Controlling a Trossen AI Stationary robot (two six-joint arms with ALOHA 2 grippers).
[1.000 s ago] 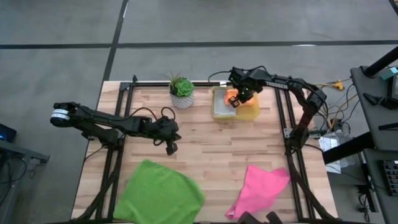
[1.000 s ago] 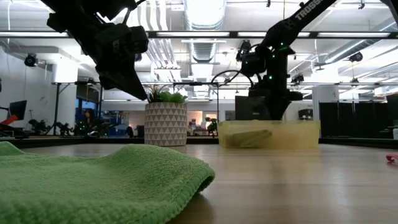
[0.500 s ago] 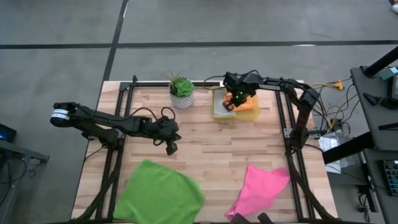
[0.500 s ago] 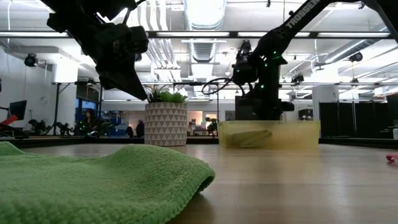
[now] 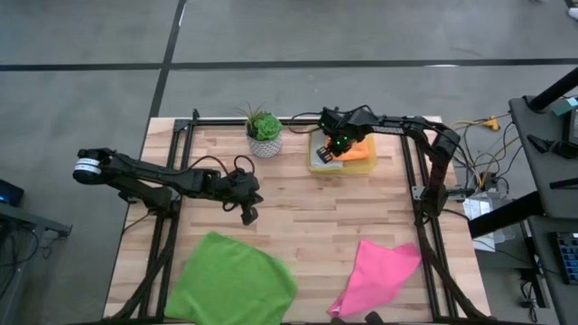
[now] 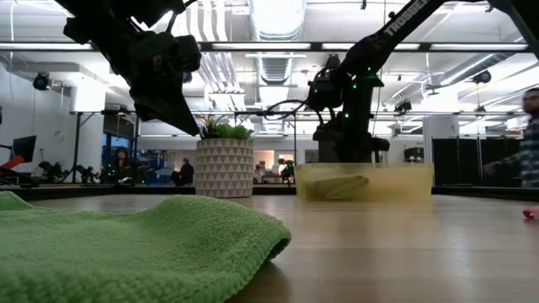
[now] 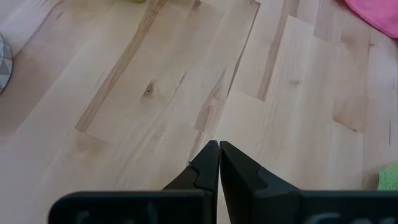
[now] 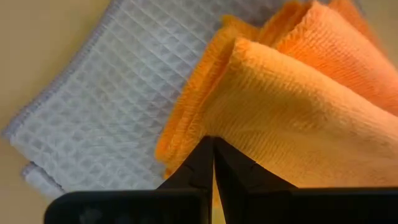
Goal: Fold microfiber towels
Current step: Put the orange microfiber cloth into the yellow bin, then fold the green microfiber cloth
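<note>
Four soft cloths; my clenched right gripper (image 8: 212, 146) is empty just above the orange microfiber towel (image 8: 292, 106) over the waffle-weave grey towel (image 8: 106, 106) inside the translucent yellow plastic bin (image 5: 316, 164); the bright green towel (image 5: 231, 280) and hot pink towel (image 5: 379, 273) lie flat, well apart from the bin; my left gripper (image 7: 218, 152) is clenched empty.

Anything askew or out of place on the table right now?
Mostly tidy. The pink towel lies rumpled and skewed near the front edge, one corner folded under. The green towel lies flat but unfolded. In the yellow bin, the orange towel is bunched over the grey towel, with the right gripper shut above its edge.
</note>
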